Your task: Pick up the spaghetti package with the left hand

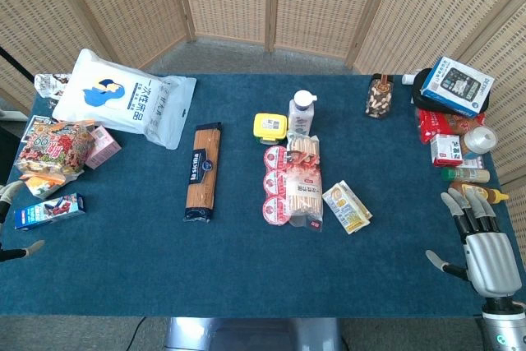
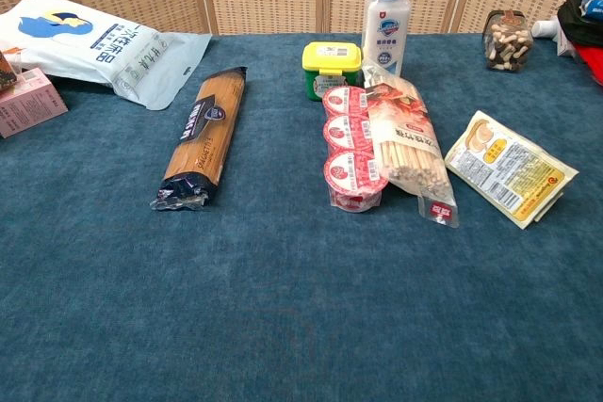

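Observation:
The spaghetti package (image 1: 202, 172) is a long, narrow pack with a dark label. It lies flat on the blue table, left of centre, its length running front to back. In the chest view the spaghetti package (image 2: 203, 136) has its dark crimped end nearest me. My left hand (image 1: 11, 251) shows only as fingertips at the far left edge, apart and holding nothing, well to the left of the package. My right hand (image 1: 481, 244) hovers near the table's front right corner, fingers spread and empty. Neither hand appears in the chest view.
A white bag (image 1: 127, 98), a snack bag (image 1: 53, 150), a pink box (image 1: 103, 147) and a small blue box (image 1: 49, 211) lie to the left. A yellow tub (image 1: 269, 127), bottle (image 1: 302, 113), cup pack (image 1: 278, 185) and yellow packet (image 1: 347, 206) sit right of the spaghetti.

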Controlling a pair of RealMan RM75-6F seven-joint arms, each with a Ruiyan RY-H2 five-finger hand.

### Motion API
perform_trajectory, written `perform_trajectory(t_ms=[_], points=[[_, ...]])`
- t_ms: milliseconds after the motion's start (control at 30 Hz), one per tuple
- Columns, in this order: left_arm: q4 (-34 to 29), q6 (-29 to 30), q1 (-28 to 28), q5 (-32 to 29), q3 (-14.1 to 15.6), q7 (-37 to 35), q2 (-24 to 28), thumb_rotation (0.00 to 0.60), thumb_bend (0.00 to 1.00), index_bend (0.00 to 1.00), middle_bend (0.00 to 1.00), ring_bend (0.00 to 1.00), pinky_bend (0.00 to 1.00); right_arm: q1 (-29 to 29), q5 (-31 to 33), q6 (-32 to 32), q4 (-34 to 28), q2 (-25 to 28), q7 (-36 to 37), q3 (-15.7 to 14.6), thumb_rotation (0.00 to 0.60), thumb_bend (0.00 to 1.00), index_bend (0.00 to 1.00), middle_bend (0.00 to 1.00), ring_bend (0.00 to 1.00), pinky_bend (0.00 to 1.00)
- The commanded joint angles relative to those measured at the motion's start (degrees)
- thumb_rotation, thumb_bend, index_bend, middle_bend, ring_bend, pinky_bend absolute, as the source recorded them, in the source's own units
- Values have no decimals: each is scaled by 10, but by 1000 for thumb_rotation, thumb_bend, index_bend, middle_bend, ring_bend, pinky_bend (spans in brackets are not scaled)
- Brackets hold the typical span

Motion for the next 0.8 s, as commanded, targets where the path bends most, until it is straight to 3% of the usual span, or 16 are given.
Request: perform_trajectory(t_ms=[33,233,567,800], points=[[3,0,-1,1,-1,4,-2,600,43,35,0,0,0,0,0,0,1,0,0,0,600,0,0,0,0,0],[29,1,-22,40,-3,16,-18,600,35,51,0,0,0,2,4,-4,4,-5,-7,1,600,0,0,0,0,0],[268,-10,-186,264,9,19,-95,600,0,0,0,0,0,3,19,-7,3,-8,-18,9,600,0,0,0,0,0],[344,-21,-288,347,25,36,-150,600,0,0,0,0,0,5,30,-12,6,-9,-14,13,600,0,0,0,0,0]])
